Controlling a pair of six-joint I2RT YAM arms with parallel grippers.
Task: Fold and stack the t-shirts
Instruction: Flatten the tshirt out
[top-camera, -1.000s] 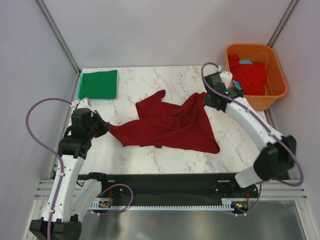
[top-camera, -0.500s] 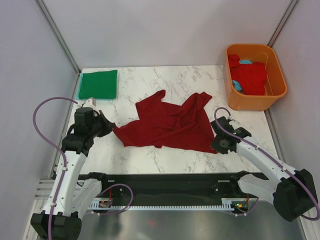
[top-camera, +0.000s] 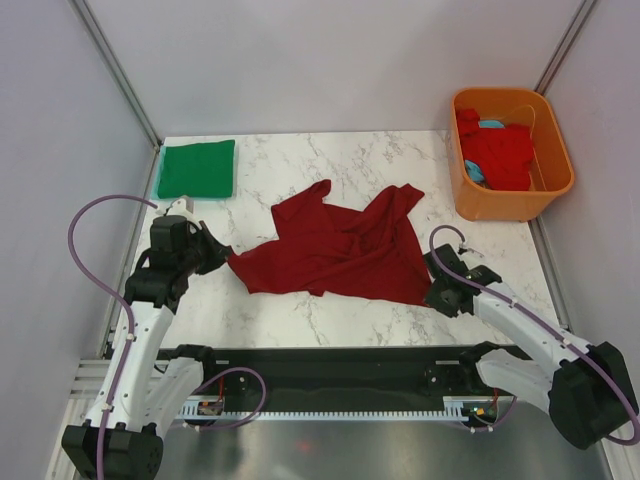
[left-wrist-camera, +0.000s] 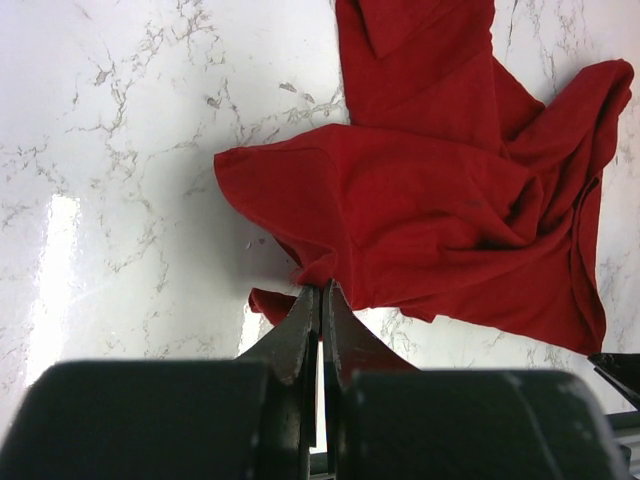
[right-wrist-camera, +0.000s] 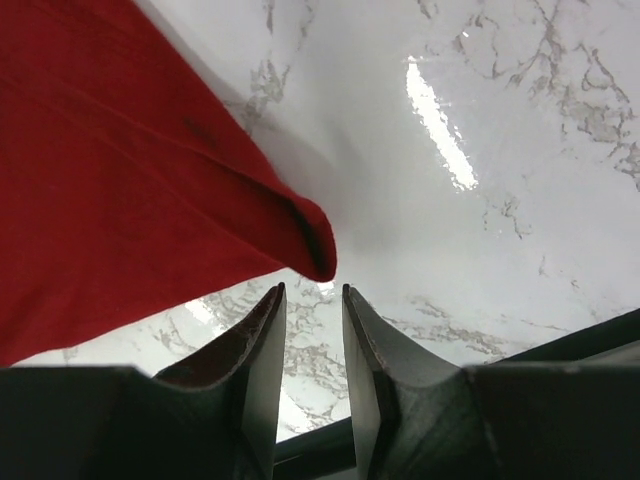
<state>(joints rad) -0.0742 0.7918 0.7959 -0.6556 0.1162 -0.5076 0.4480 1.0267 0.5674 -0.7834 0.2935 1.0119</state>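
Left gripper clamped on the maroon t-shirt edge, right gripper jaws slightly parted, empty, just short of its near corner, marble table.

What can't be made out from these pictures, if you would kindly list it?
Top view: the orange plastic tub holds a bright red cloth t-shirt covering all but scraps of light blue cloth; the count is hidden.
Left wrist view: the shut left hand hides how much dark maroon cloth t-shirt it pinches.
Right wrist view: whether the open right hand touches the marble tabletop is unclear.
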